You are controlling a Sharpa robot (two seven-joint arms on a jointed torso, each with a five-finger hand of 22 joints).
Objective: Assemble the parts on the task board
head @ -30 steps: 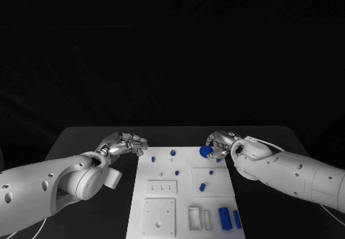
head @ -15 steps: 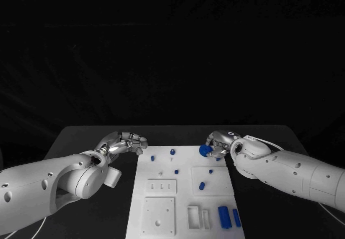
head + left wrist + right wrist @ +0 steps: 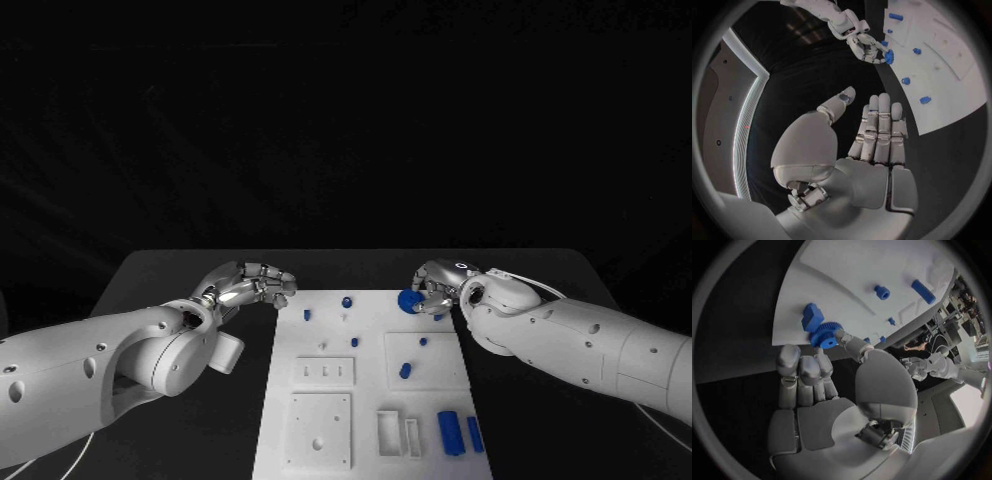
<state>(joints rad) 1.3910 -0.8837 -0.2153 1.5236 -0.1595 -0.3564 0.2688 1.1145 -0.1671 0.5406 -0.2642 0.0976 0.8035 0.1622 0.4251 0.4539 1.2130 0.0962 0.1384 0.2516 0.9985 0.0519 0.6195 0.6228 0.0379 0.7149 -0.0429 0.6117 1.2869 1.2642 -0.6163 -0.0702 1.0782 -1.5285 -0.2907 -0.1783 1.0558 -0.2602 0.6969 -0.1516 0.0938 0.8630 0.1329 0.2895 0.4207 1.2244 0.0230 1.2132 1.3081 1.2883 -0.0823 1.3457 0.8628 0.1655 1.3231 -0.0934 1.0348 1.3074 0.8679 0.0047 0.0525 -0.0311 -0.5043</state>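
My right hand (image 3: pixel 444 290) pinching a blue gear (image 3: pixel 413 300) over the task board's (image 3: pixel 372 400) far right corner, my left hand (image 3: pixel 248 286) empty, fingers apart, left of the board

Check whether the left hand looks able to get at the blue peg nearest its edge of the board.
Probably yes: the left hand holds nothing and nothing lies between it and the blue peg.

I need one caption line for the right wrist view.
Right hand holds a blue gear at the white task board edge.
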